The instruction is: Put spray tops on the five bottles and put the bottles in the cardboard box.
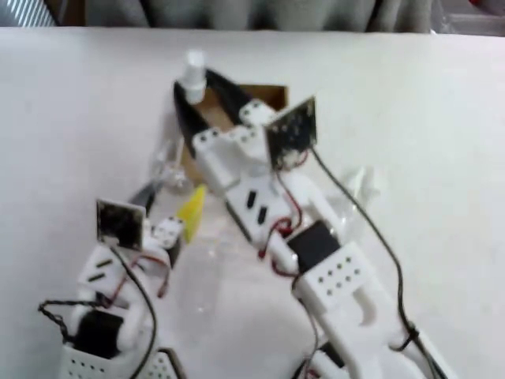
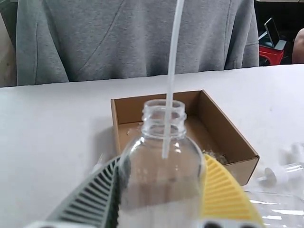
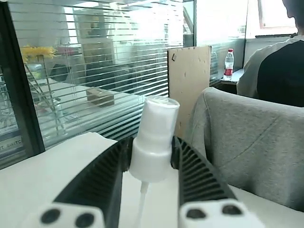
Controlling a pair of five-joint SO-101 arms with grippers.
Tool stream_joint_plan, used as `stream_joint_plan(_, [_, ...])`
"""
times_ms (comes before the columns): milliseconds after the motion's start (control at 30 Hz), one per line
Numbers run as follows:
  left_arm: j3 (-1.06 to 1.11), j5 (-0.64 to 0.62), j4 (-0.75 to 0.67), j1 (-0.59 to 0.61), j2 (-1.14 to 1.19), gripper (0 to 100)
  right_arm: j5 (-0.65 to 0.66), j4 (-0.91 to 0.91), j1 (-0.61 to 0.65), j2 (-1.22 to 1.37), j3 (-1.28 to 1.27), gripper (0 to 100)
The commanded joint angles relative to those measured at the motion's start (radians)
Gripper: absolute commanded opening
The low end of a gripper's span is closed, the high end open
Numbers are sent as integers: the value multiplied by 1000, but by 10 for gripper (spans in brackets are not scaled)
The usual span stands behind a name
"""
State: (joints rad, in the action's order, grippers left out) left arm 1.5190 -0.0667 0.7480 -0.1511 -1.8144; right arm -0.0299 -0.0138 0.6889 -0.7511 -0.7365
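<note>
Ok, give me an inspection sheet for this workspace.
Surface: white table.
Job's things: bottle upright in the left gripper; spray top in the right gripper, its dip tube reaching into the bottle neck; cardboard box open behind; spare bottle lying on the table.
Clutter: nothing seen.
Grippers: each shut on its load.
Cables: black cable hanging along an arm.
Surroundings: grey garment draped over a chair behind the table; person farther back; blinds.
</note>
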Motion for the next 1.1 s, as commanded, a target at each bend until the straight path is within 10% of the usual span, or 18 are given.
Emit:
stream_joint_plan(0, [-54,-8,2,5,-16,20,-2,12,48,-87,-41,17])
stream_joint_plan(733, [-54,-8,2,12,-16,20,-2,7,145,-113,-221,23])
stream_joint_plan(1067, [-54,-8,2,12,-16,20,-2,-159,148,-157,-215,196])
